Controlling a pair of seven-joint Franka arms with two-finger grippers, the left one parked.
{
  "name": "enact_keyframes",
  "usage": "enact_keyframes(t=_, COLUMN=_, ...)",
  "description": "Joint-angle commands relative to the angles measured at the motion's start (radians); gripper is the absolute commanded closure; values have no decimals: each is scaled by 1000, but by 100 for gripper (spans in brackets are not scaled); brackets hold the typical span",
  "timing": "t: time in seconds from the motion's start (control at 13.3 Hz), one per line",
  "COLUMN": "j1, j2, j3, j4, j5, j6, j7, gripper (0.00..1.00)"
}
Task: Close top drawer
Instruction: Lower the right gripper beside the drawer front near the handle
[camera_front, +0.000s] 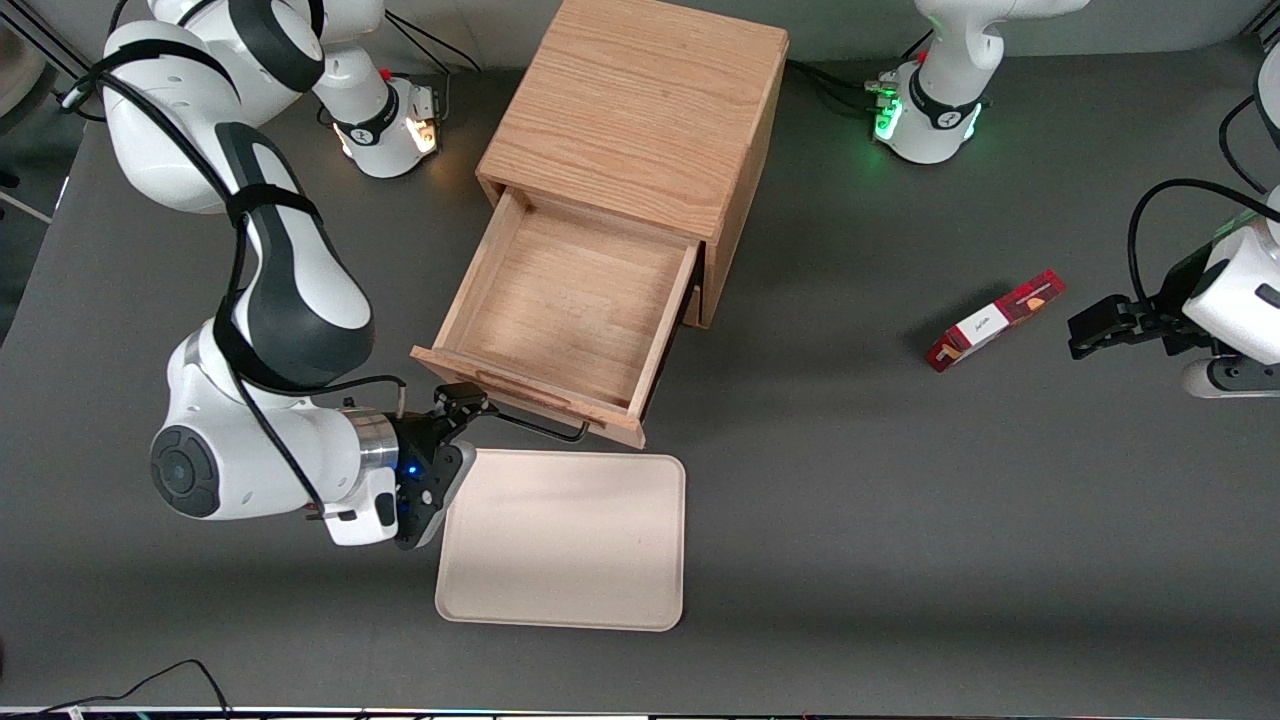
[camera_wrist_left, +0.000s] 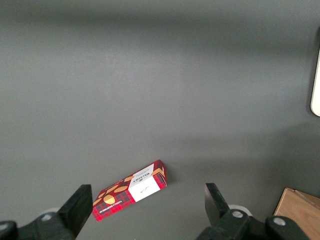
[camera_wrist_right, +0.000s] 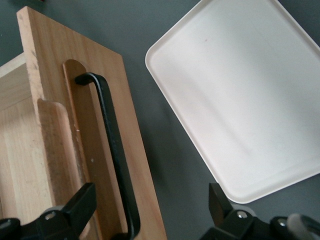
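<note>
Grey tabotop aside, the top drawer (camera_front: 570, 310) sits pulled way out of the cabinet (camera_front: 640, 110), my gripper (camera_front: 462, 404) hangs open, fingers straddling the black handle (camera_wrist_right: 112, 150), so pushing off-center could jam it crooked or nudge the tray (camera_front: 565, 540).

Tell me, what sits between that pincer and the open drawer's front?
Only the drawer's black handle. The wrist view shows the open pincer straddling it, right at the top drawer front. The tray lies beside, nearer the front camera.
</note>
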Motion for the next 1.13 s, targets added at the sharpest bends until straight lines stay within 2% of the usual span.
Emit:
enact_keyframes(t=0.0, j1=10, j2=22, j3=7, j4=34, j5=11, j6=10, j7=27, gripper=0)
enact_keyframes(t=0.83, j1=33, j2=43, j3=-3, j4=5, j5=-1, j6=39, j7=35, gripper=0)
enact_keyframes(t=1.05, j1=33, j2=37, j3=4, j4=-24, j5=-40, j6=37, j7=35, gripper=0)
